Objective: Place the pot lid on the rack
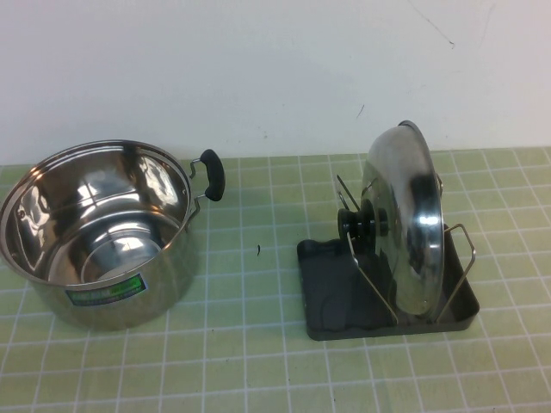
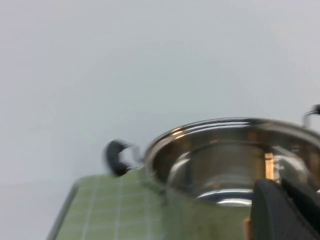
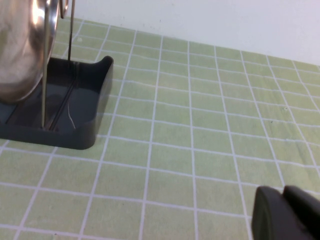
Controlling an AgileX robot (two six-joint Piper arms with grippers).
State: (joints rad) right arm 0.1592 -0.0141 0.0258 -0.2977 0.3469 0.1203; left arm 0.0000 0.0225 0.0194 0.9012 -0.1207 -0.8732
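Observation:
The shiny steel pot lid (image 1: 406, 219) stands on edge in the rack (image 1: 387, 297), held between its wire loops, with its black knob (image 1: 362, 223) facing left. The lid (image 3: 22, 45) and the rack's dark grey tray (image 3: 75, 117) also show in the right wrist view. My right gripper (image 3: 282, 192) is shut and empty, low over the mat to the right of the rack. My left gripper (image 2: 280, 186) is shut and empty, close to the steel pot (image 2: 230, 155). Neither gripper shows in the high view.
The deep steel pot (image 1: 95, 245) with black side handles (image 1: 212, 174) stands at the left on the green tiled mat (image 1: 258, 344). A white wall (image 1: 258, 69) runs along the back.

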